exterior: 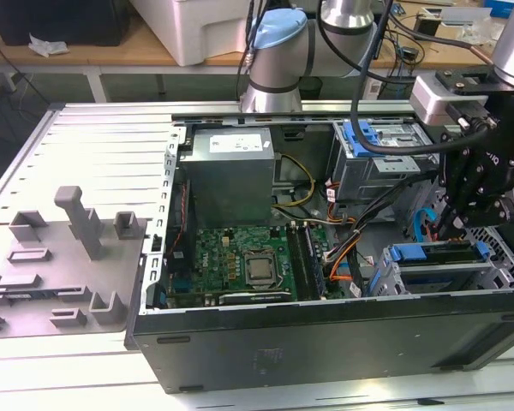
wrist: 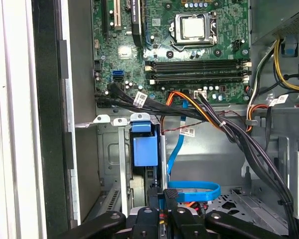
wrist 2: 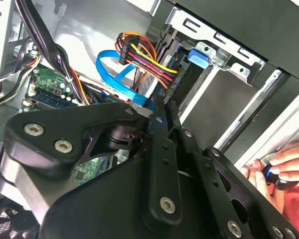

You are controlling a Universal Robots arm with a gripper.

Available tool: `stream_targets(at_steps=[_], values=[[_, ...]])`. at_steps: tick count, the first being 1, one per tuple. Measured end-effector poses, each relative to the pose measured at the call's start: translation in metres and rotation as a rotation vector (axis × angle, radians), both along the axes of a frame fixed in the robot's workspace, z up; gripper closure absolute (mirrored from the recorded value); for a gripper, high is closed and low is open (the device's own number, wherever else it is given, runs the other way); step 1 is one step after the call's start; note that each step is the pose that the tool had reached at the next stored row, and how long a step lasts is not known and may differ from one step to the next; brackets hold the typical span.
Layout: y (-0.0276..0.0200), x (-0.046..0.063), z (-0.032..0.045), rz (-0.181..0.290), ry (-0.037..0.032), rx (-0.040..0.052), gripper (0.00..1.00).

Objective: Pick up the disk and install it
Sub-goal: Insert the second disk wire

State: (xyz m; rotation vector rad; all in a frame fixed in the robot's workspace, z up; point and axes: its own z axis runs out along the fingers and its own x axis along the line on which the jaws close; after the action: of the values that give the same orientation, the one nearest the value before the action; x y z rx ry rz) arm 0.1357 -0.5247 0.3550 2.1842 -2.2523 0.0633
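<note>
The disk [exterior: 437,254], a flat drive in a blue caddy, sits edge-up in the grey drive cage [exterior: 392,281] at the case's corner, toward the exterior view's right. The first wrist view has its blue caddy tab [wrist: 142,149] in the cage slot. In the second wrist view the tab [wrist 2: 197,56] lies beyond the fingertips. My black gripper [exterior: 454,227] hangs just over the disk's upper edge. In both wrist views its fingers [wrist 2: 162,107] [wrist: 162,199] are pressed together, shut. Contact with the disk is hidden.
The open case holds a green motherboard [exterior: 240,265], a grey power supply [exterior: 231,171], a bare blue bracket [exterior: 381,137] and bundled cables [wrist: 214,119], with a blue cable loop [wrist: 194,191] beside the fingers. A grey plate with upright holders lies at the exterior view's left. A person's hand [wrist 2: 284,164] rests outside the case.
</note>
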Motion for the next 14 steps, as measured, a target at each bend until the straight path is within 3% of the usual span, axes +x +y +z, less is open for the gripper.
stream_targets(at_steps=[14], values=[[-0.0036,0.0002,-0.0019,0.000,0.0000,-0.0001,0.84]])
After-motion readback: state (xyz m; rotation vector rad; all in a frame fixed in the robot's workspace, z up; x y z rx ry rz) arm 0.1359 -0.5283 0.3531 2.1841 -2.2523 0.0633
